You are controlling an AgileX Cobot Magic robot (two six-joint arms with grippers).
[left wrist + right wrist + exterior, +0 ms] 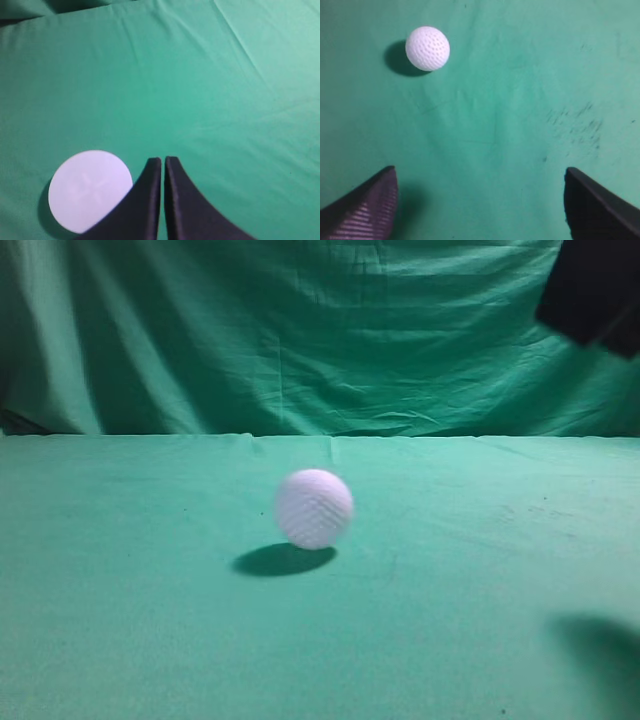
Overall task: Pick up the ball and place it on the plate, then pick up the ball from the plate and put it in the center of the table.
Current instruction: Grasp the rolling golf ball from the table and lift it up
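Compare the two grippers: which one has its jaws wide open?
The right gripper: its jaws stand far apart at the frame's edges, ball ahead. The left gripper has its jaws closed together beside the plate.

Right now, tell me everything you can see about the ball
The ball is a small white sphere with a faint lilac tint, covered in rows of dimples like a golf ball, and looks hard. It rests on the green cloth of the table, near the middle in the exterior view, casting a shadow to its left. Nothing else touches it. The right gripper is open and well short of it.
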